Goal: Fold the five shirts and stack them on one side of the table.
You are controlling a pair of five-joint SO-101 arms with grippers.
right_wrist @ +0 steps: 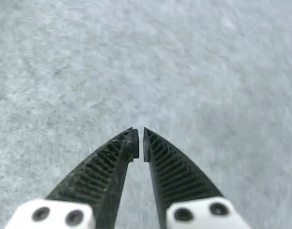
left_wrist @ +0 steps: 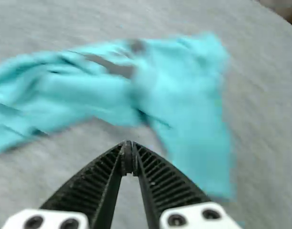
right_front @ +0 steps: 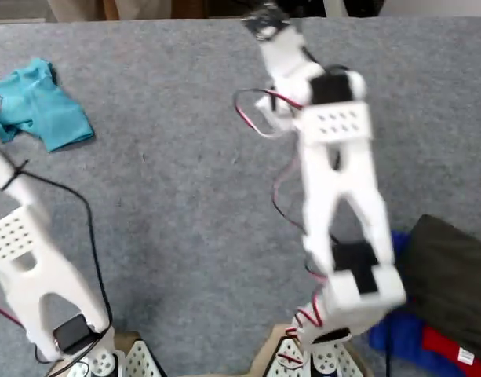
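Looking down at your desk, you've got the teal shirt lying crumpled near the far left corner, not folded at all. Your left tool sits just short of it, tips pressed together with nothing between them, the cloth spread out right ahead. Your right arm stretches up the middle toward the far edge, and your right tool hangs over bare grey desk surface, tips all but touching with only a sliver of gap, gripping nothing. Down in the near right corner there's a pile: a dark shirt on top, with a blue shirt and a red shirt poking out from under it.
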